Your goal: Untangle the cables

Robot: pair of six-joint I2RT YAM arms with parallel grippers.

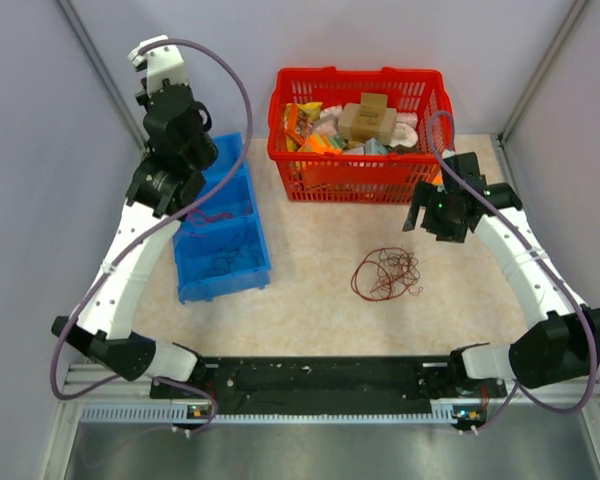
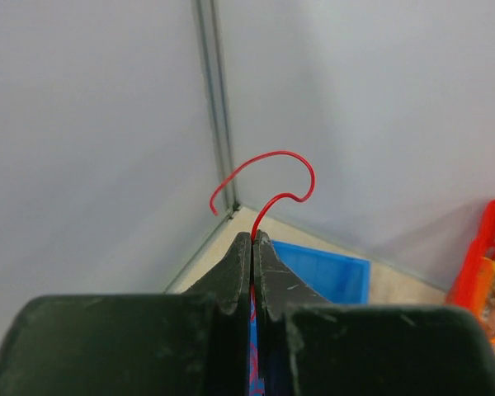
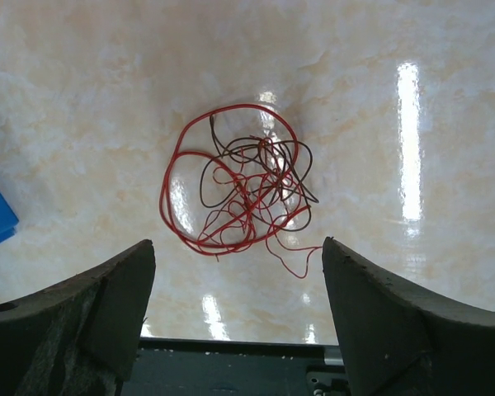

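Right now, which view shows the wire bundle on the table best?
Right wrist: it looks straight down on the wire bundle, separate loops visible. Top view shows it small. Left wrist misses it, showing only one red wire pinched in the left tool.

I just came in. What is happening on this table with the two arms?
Two robot arms are sorting out a tangle of thin cables. The left gripper is shut on a single red wire, held up in the air near the blue bin, where a few wires lie. The right gripper is open and hangs over the loose bundle of red and dark wires on the table, not touching it. Most of the tangle is not yet separated.
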